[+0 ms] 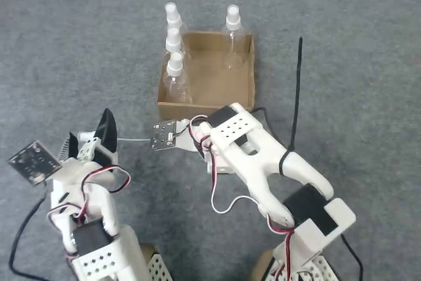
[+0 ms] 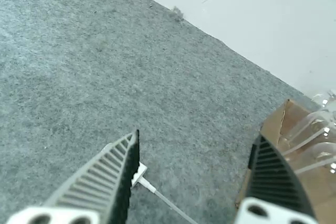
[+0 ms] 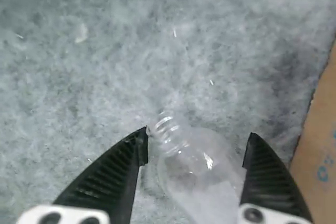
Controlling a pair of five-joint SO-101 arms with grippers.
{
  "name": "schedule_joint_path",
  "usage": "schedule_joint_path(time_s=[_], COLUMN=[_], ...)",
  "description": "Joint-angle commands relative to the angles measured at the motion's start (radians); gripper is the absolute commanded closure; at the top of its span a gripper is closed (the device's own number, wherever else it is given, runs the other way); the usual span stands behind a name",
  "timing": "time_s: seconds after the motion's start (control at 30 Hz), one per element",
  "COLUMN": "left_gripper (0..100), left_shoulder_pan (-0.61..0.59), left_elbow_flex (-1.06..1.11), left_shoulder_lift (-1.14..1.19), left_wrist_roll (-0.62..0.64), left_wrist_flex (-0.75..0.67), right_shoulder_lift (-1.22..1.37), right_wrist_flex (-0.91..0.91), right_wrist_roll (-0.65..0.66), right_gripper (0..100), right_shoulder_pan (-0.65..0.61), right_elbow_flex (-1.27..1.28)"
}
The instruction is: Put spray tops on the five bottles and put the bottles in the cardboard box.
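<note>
A clear bottle (image 3: 195, 157) with a bare threaded neck and no spray top lies on the grey carpet. My right gripper (image 3: 198, 135) is open, with one finger on either side of the bottle and not closed on it. In the high view the right arm (image 1: 245, 141) hangs just in front of the cardboard box (image 1: 205, 106). Several clear bottles with white spray tops (image 1: 175, 64) stand in the box, along its left wall and in its far right corner. My left gripper (image 1: 91, 137) is open and empty at the lower left, over carpet where a white spray top lies, and facing the box (image 2: 273, 129).
A thin black strap (image 1: 298, 90) sticks up from the right arm, to the right of the box. The thin white tube of a spray top runs over the carpet between the two arms. A pale wall (image 2: 252, 14) borders the carpet behind the box.
</note>
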Motion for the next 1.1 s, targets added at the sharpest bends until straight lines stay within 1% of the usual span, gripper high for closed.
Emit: schedule_joint_path(time_s=[0.0, 0.17, 0.33, 0.43, 0.63, 0.8, 0.83, 0.9, 1.07], left_gripper=[68, 68, 68, 68, 68, 68, 68, 68, 68], left_shoulder_pan=[0.003, 0.003, 0.003, 0.003, 0.003, 0.003, 0.003, 0.003, 0.003], left_elbow_flex=[-0.036, -0.036, -0.036, -0.036, -0.036, -0.036, -0.036, -0.036, -0.036], left_shoulder_lift=[-0.026, -0.026, -0.026, -0.026, -0.026, -0.026, -0.026, -0.026, -0.026], left_wrist_roll=[-0.005, -0.005, -0.005, -0.005, -0.005, -0.005, -0.005, -0.005, -0.005], left_wrist_flex=[-0.034, -0.034, -0.034, -0.034, -0.034, -0.034, -0.034, -0.034, -0.034], right_shoulder_lift=[-0.016, -0.016, -0.007, -0.007, -0.008, -0.013, -0.015, -0.016, -0.016], right_wrist_flex=[-0.001, -0.001, -0.004, -0.004, -0.004, 0.001, 0.010, 0.061, 0.220], right_wrist_roll=[-0.008, -0.014, -0.133, -0.183, -0.270, -0.370, -0.374, -0.344, -0.267], right_gripper=[76.0, 72.8, 77.9, 80.2, 80.8, 80.5, 80.3, 79.1, 69.7], right_shoulder_pan=[0.018, 0.015, 0.004, -0.005, -0.036, -0.059, -0.058, -0.058, -0.054], right_elbow_flex=[-0.068, -0.068, -0.104, -0.114, -0.117, -0.141, -0.143, -0.161, -0.232])
